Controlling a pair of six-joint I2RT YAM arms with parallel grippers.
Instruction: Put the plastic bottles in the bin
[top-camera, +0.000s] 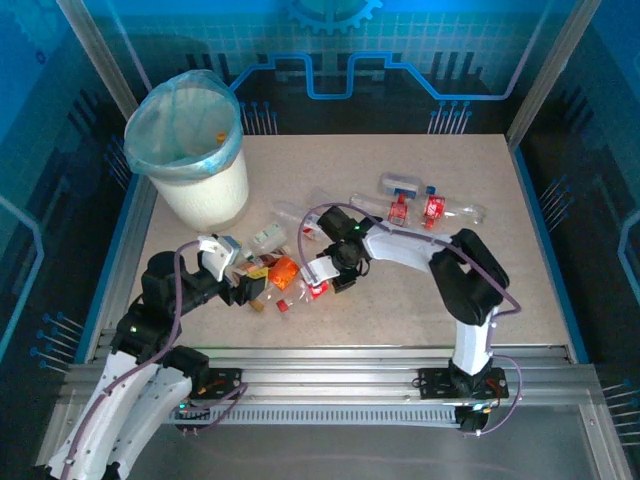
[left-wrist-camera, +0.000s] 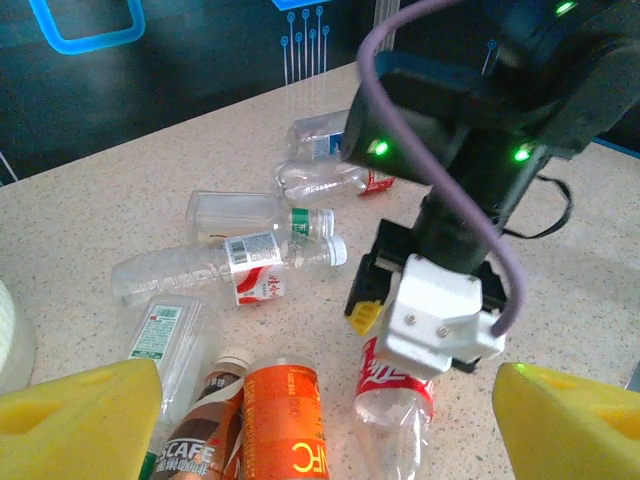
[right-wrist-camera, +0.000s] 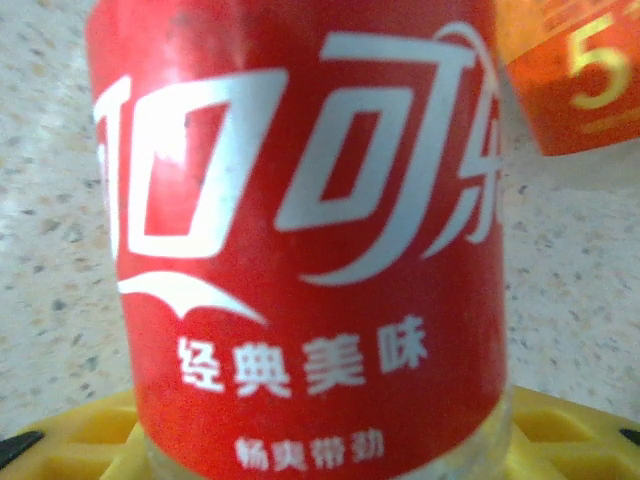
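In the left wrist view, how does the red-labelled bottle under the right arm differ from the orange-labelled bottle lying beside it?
Label: the red-labelled bottle carries white script on red; the orange-labelled bottle is orange with pale lettering. State: the right gripper sits directly over the red-labelled bottle, whereas the orange-labelled bottle lies free. Both lie flat on the table, side by side.
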